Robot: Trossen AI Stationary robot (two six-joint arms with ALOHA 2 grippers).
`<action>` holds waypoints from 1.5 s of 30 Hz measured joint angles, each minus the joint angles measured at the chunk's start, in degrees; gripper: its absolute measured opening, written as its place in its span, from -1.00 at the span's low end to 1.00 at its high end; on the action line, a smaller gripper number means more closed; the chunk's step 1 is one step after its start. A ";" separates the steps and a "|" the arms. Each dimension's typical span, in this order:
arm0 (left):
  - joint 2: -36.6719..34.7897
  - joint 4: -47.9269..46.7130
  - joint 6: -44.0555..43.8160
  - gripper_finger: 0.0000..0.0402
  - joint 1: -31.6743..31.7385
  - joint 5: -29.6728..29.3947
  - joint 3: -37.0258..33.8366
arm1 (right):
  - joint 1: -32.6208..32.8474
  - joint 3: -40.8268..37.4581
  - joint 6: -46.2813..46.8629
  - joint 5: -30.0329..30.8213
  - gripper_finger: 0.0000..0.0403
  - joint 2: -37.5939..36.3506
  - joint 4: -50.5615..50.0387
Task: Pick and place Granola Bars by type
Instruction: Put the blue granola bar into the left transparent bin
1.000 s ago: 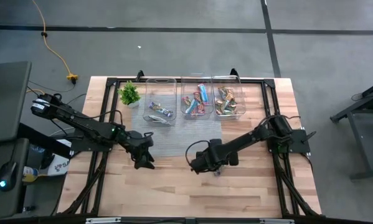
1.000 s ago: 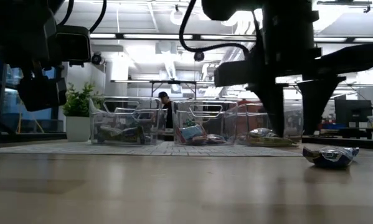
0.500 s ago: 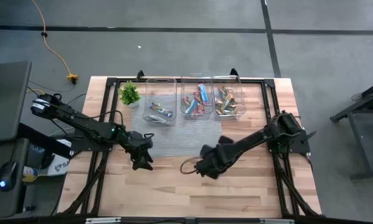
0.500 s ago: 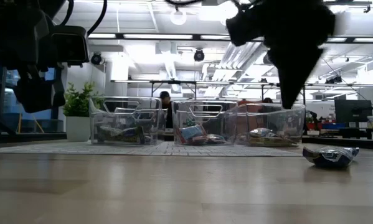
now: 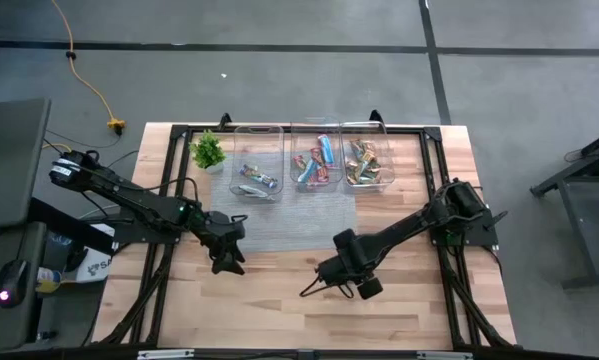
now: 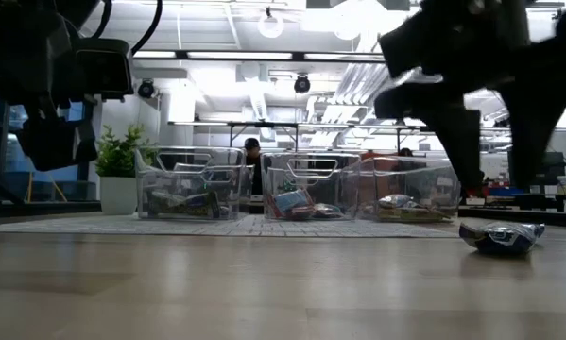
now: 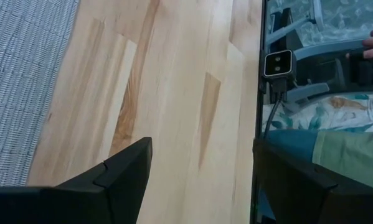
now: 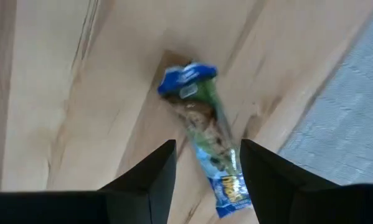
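We see the left arm reaching in from the left edge of the high view toward the centre, its left gripper (image 5: 229, 262) pointing down and to the right, raised off the table at the upper left of the low view. Its fingers (image 7: 121, 177) stand wide apart. The right arm stretches from the right side down toward the lower centre, where the right gripper (image 5: 331, 283) hangs. Its fingers (image 8: 152, 174) are parted, nothing clamped between them.
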 joint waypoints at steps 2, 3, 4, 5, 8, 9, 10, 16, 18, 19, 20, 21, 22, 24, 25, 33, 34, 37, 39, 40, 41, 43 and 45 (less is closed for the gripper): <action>0.00 0.00 0.00 0.35 0.00 -0.14 0.00 | 0.02 -1.48 -1.22 -0.93 -0.19 0.00 1.36; 0.00 0.00 -0.05 0.35 0.00 -0.30 0.00 | 0.02 -2.07 -1.67 -0.97 -0.19 0.00 1.48; 0.00 0.02 -0.22 0.35 0.00 -0.50 0.00 | 0.02 -2.55 -1.90 -0.62 -0.19 0.00 1.70; 0.01 0.00 -0.35 0.35 -0.01 -0.62 0.00 | 0.00 -2.86 -2.05 -0.38 -0.19 0.00 2.03; 0.00 0.00 -1.07 0.35 0.00 -1.85 0.00 | -0.04 -4.28 -2.35 -0.81 -0.19 -0.22 3.67; 0.00 0.02 -1.08 0.35 -0.01 -2.14 0.00 | -0.04 -4.75 -2.41 -1.44 -0.19 -0.22 4.23; 0.00 0.02 -1.09 0.35 0.00 -2.22 0.00 | -0.02 -5.25 -2.28 -2.26 -0.19 -0.22 4.85; 0.00 0.04 -1.75 0.35 -0.02 -2.30 0.00 | 0.00 -8.42 1.03 -2.13 -0.19 -0.28 7.03; 0.00 0.04 -1.75 0.35 0.00 -2.45 0.00 | 0.00 -9.52 1.70 -2.20 -0.19 -0.37 8.09; 0.01 0.04 -1.75 0.35 -0.01 -2.64 0.00 | -0.02 -10.04 2.41 -2.10 -0.19 -0.41 8.38; 0.00 0.04 -1.75 0.35 0.00 -3.01 0.00 | -0.02 -10.63 3.21 -1.99 -0.19 -0.45 8.77; 0.02 0.04 -1.75 0.35 -0.01 -3.27 0.00 | 0.00 -11.29 3.98 -1.97 -0.19 -0.51 9.35; 0.00 0.04 -1.77 0.35 -0.02 -3.57 0.00 | -0.02 -11.85 4.69 -1.84 -0.19 -0.55 9.81; 0.00 0.06 -1.77 0.35 0.00 -3.79 0.00 | -0.02 -12.44 5.91 -1.43 -0.19 -0.59 10.57; 0.00 0.09 -1.77 0.35 0.00 -3.84 0.00 | -0.02 -12.45 6.42 -0.89 -0.19 -0.59 10.77; 0.00 0.07 -2.68 0.35 0.00 -3.92 0.00 | -0.04 -12.58 7.29 0.24 -0.25 -0.46 12.57; 0.00 0.08 -2.97 0.35 0.00 -3.92 0.00 | -0.04 -12.38 7.49 0.30 -0.28 -0.42 12.49; 0.00 0.09 -3.04 0.35 0.00 -3.92 0.00 | -0.09 -11.31 7.52 0.20 -0.43 -0.22 12.62; 0.00 0.09 -3.07 0.35 0.00 -3.92 0.00 | -0.09 -9.96 7.52 0.17 -0.55 -0.15 12.60; 0.00 0.09 -3.20 0.35 0.00 -3.95 0.00 | -0.11 -9.18 7.56 0.16 -0.61 -0.11 12.39; 0.00 0.09 -3.26 0.35 -0.02 -4.06 0.00 | -0.29 -8.19 7.56 0.27 -0.67 -0.11 12.13; 0.02 0.11 -3.50 0.35 0.00 -4.44 0.00 | -0.68 -6.05 7.59 0.64 -0.78 -0.11 11.40; 0.02 0.13 -3.54 0.35 0.00 -4.61 0.00 | -1.39 -3.23 7.56 1.93 -0.88 -0.11 10.49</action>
